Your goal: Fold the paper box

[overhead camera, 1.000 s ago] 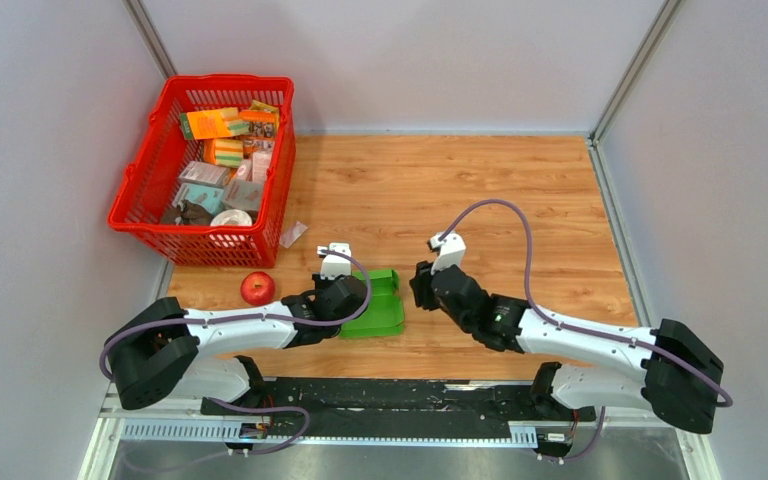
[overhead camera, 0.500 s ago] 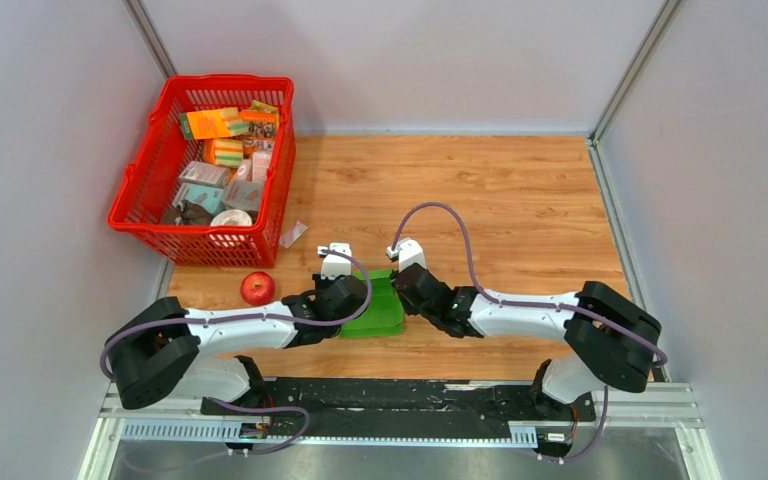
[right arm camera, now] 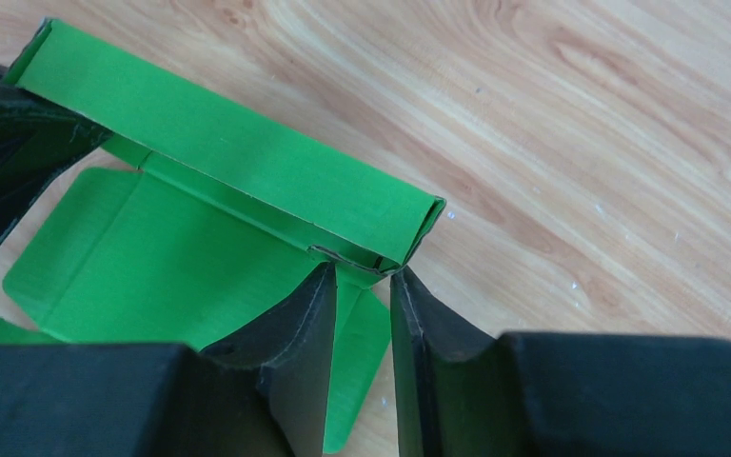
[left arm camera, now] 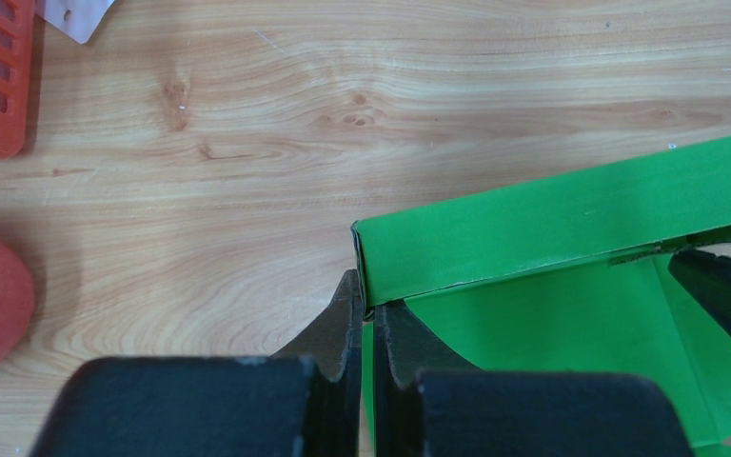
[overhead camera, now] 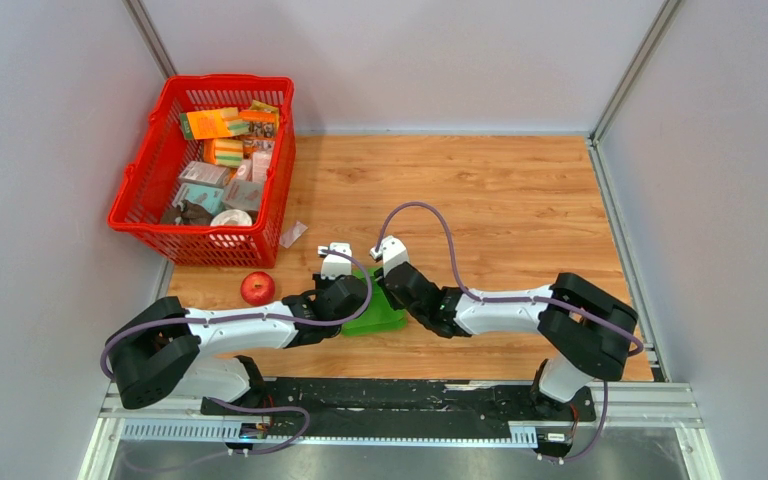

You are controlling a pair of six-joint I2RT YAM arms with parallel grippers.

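The paper box (overhead camera: 378,316) lies low centre on the bench (overhead camera: 500,200), long axis across the frame: my left tool (left arm camera: 366,305) pinches its left end, while my right tool (right arm camera: 365,271) straddles its right end, slightly spread.

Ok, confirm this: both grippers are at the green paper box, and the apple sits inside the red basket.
Wrong on the apple: it lies on the table just outside the red basket, as the top view shows. The left gripper and right gripper are at the green paper box.
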